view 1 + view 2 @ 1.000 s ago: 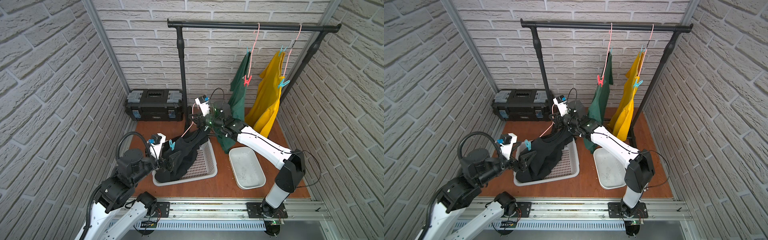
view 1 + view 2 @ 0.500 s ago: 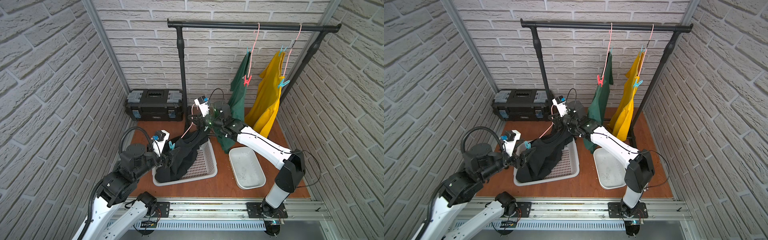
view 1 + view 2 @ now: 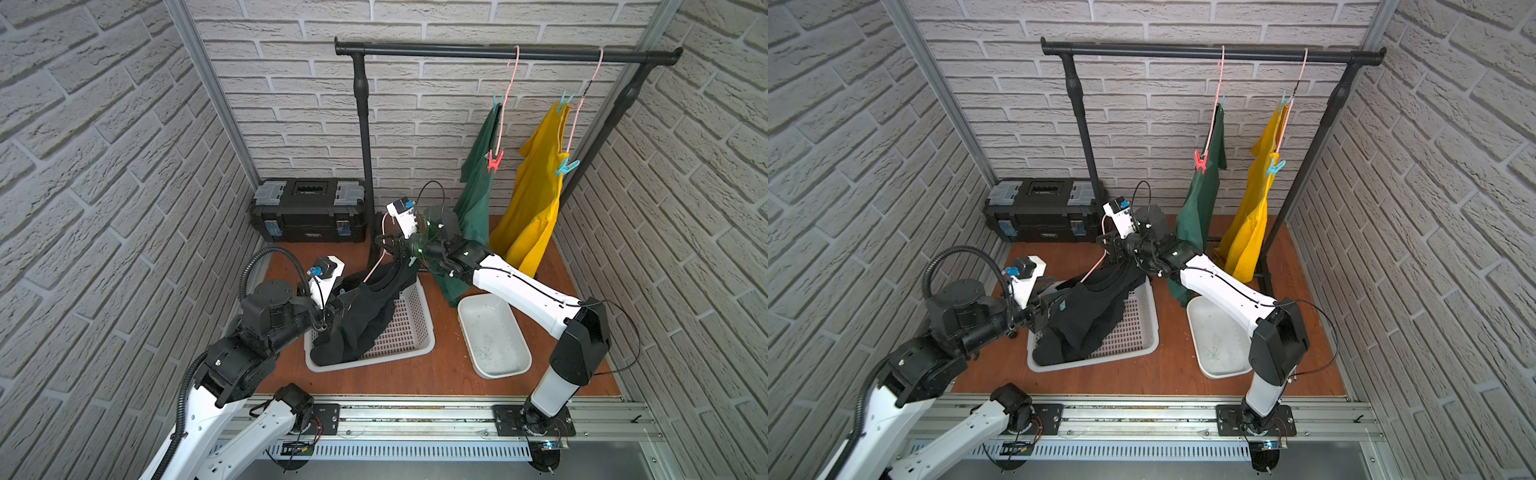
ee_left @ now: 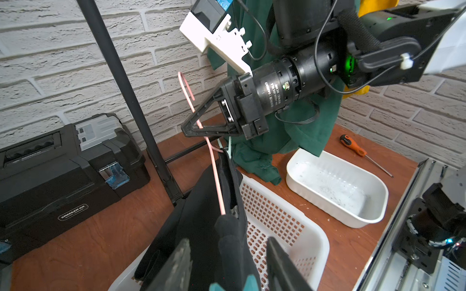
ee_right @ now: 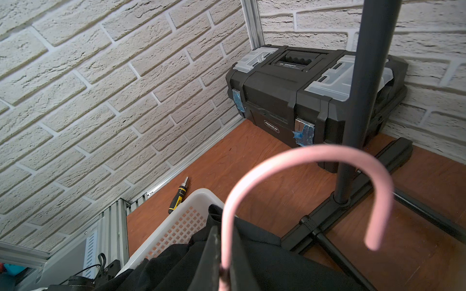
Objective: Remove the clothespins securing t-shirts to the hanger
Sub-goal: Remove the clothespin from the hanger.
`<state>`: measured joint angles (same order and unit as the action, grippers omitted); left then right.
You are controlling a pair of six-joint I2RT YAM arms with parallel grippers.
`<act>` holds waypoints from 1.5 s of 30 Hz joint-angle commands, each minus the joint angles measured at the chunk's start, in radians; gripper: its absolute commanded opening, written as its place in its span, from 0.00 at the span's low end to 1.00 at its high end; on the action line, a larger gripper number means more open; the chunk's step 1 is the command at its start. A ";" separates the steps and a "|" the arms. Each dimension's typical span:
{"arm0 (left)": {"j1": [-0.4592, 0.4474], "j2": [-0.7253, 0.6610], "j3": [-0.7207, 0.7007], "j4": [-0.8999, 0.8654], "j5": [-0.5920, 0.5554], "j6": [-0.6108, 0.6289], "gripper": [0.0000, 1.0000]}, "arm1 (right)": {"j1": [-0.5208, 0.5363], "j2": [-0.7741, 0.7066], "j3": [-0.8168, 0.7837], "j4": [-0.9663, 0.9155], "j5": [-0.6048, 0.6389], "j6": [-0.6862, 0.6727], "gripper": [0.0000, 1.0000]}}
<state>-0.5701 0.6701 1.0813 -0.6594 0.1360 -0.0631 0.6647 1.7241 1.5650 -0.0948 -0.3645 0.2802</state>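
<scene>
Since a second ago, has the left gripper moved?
Yes. The left gripper has shifted and risen only slightly and partly closed, jaws now straddling the teal clothespin on the black t-shirt.

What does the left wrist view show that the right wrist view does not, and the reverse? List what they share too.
Only the left wrist view: the right gripper, green shirt, tray, orange screwdriver and teal clothespin.
Only the right wrist view: a yellow-black screwdriver near the basket.
Both: toolbox, basket, black shirt, pink hanger and rack post.
</scene>
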 commanded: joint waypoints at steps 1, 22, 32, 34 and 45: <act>0.005 0.010 0.017 0.014 0.032 0.006 0.49 | 0.007 -0.040 0.002 0.045 -0.015 -0.009 0.02; 0.004 -0.029 -0.013 0.017 -0.012 -0.202 0.48 | 0.007 -0.075 -0.059 0.160 0.029 0.015 0.02; 0.004 -0.047 -0.061 0.010 -0.002 -0.216 0.48 | 0.007 -0.084 -0.063 0.174 0.046 0.017 0.03; 0.005 -0.050 -0.069 0.013 -0.001 -0.217 0.48 | 0.007 -0.084 -0.065 0.173 0.047 0.017 0.02; 0.005 -0.052 -0.075 0.044 -0.005 -0.219 0.29 | 0.007 -0.087 -0.069 0.171 0.044 0.014 0.02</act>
<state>-0.5701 0.6189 1.0195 -0.6590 0.1322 -0.2684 0.6659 1.6894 1.5024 0.0116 -0.3302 0.2844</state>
